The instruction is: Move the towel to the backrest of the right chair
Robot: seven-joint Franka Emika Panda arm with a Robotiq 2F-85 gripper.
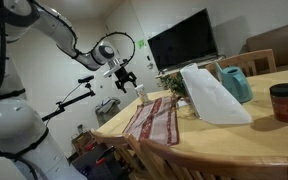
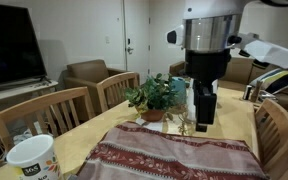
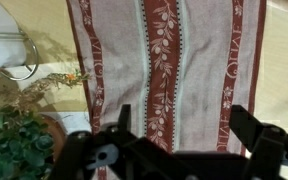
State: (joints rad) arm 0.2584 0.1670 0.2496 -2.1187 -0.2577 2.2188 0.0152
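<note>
The towel (image 1: 152, 118), with dark red and tan stripes, lies flat along the wooden table and shows in both exterior views (image 2: 169, 155). In the wrist view it (image 3: 174, 60) fills the frame under the jaws. My gripper (image 1: 124, 78) hangs above the towel's end near the plant (image 2: 204, 118). Its fingers (image 3: 184, 125) are open and empty, well above the cloth. The right chair, with a curved top rail (image 1: 189, 157), stands at the table's side, also seen at the frame edge (image 2: 274, 125).
A potted plant (image 2: 154, 97) stands just past the towel. A white stiff sheet (image 1: 214, 95), a teal pitcher (image 1: 234, 82) and a red jar (image 1: 284, 102) are on the table. A white tub (image 2: 29, 160) and two more chairs (image 2: 44, 112) are on the other side.
</note>
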